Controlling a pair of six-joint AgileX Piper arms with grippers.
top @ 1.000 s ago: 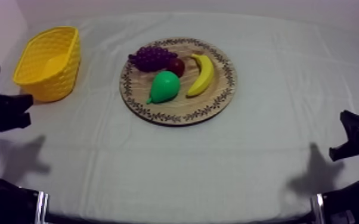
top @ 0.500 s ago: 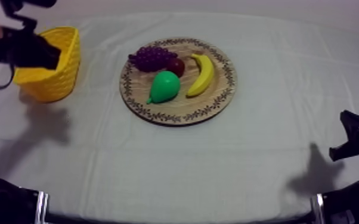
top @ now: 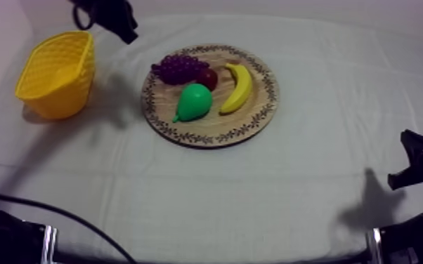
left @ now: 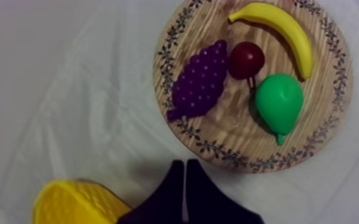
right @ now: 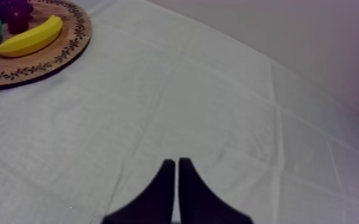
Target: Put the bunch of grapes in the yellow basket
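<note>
Left pincer (left: 185, 173) pressed together, empty; bunch of grapes (left: 201, 80) lying on the wooden board (left: 226, 134).
The yellow basket (left: 74, 205) is seen just beside that pincer; beyond it, on the board, the grapes are laid nearest, with a small red fruit (left: 245, 59), pear (left: 279, 102) and banana (left: 280, 27) farther off. The right pincer (right: 176, 170) is held pressed together over the desk (right: 217, 107).

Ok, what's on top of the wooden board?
A bunch of grapes, a small red fruit, a pear and a banana lie on the wooden board. The wood beneath each fruit is covered.
</note>
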